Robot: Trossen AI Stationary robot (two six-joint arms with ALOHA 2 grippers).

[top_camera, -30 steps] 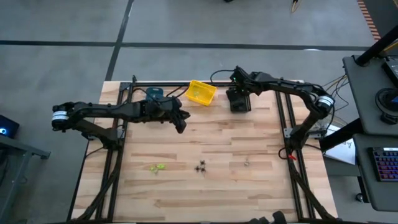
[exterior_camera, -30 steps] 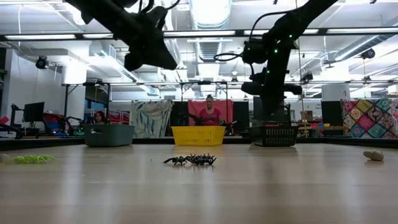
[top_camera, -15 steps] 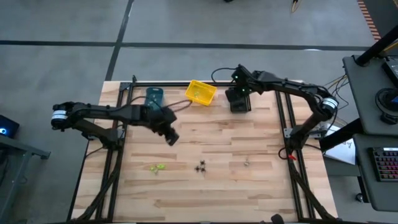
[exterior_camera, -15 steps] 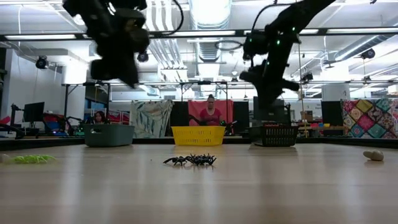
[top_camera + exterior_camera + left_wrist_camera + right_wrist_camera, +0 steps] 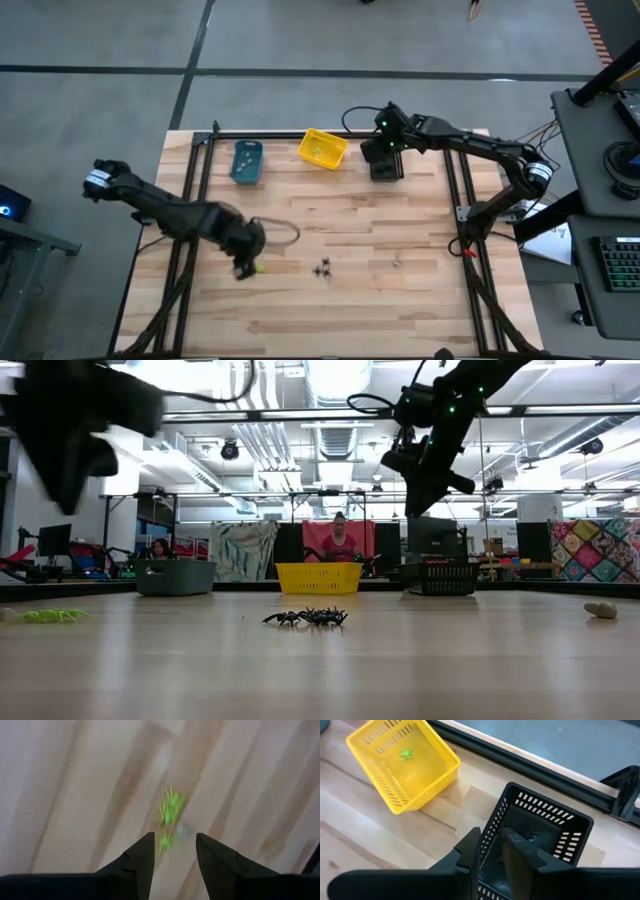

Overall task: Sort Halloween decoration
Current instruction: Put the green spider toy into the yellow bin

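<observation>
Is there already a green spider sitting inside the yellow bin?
Yes, the right wrist view shows one small green spider lying on the floor of the yellow bin, away from the black bin.

Three bins stand along the far edge of the wooden table (image 5: 340, 300): a teal bin (image 5: 246, 162) at the left, a tilted yellow bin (image 5: 322, 149) in the middle, a black bin (image 5: 385, 165) at the right. Beyond the table, a person (image 5: 338, 540) sits behind the yellow bin.
</observation>
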